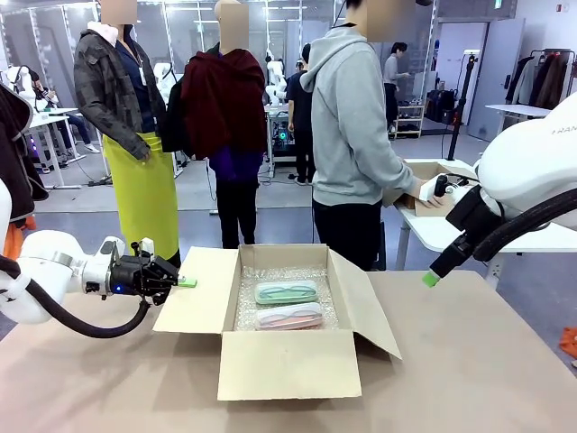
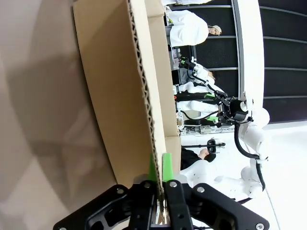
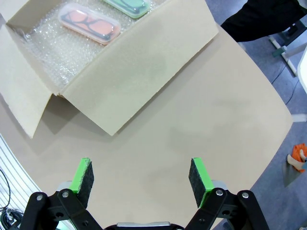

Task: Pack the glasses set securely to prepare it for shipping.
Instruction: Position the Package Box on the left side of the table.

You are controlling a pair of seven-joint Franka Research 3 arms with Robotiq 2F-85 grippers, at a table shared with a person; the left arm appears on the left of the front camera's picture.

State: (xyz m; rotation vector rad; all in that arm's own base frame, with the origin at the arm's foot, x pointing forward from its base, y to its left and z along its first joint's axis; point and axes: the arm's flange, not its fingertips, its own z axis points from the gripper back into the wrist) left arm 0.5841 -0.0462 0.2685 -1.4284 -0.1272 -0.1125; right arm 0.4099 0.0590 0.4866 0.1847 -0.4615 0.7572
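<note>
Two glasses cases lie side by side on bubble wrap inside the open cardboard box (image 1: 279, 365): the mint-green case (image 1: 286, 292) farther back, the pinkish-red case (image 1: 289, 316) nearer the front. The right wrist view shows the pinkish-red case (image 3: 89, 23) and an end of the mint-green case (image 3: 127, 7). My left gripper (image 1: 184, 282) is shut on the edge of the box's left flap (image 1: 196, 293); its green pads (image 2: 166, 167) pinch the corrugated edge of that flap (image 2: 120, 86). My right gripper (image 1: 431, 278) hangs open above the table to the right of the box, its fingers (image 3: 85, 176) wide apart.
The box's right flap (image 1: 365, 302) slopes outward and its front flap hangs down. The brown table (image 1: 487, 361) spreads out to the right of the box. A person in a grey hoodie (image 1: 356, 117) stands behind the box, handling a smaller box (image 1: 433, 185) on a side table.
</note>
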